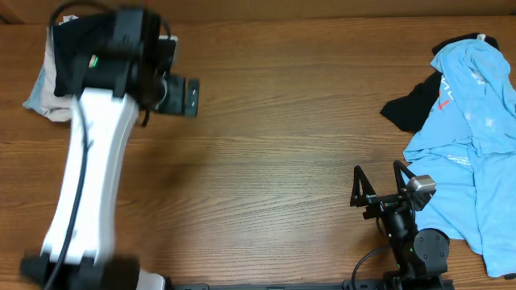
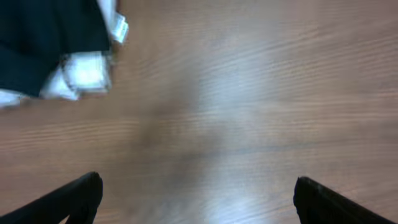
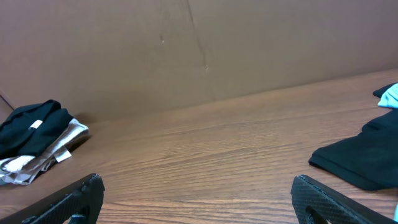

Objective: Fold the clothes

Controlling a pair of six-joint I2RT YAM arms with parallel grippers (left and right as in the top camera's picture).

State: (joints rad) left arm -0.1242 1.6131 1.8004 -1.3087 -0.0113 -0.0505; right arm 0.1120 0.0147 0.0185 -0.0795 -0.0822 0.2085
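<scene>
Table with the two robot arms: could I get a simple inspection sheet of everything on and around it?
Surface: wooden table, bare in the middle.
Job's things: folded black garment far left; loose black garment right, partly under light blue shirts.
Clutter: cream garment beneath the folded one; the light blue shirts heaped right.
Grippers: left gripper open, empty; right gripper open, empty.
Cables: black cable along the left arm.
Surroundings: brown wall behind the table.

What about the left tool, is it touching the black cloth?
Apart. The left wrist view shows the left tool open, with bare table between it and the black cloth lying ahead.
</scene>
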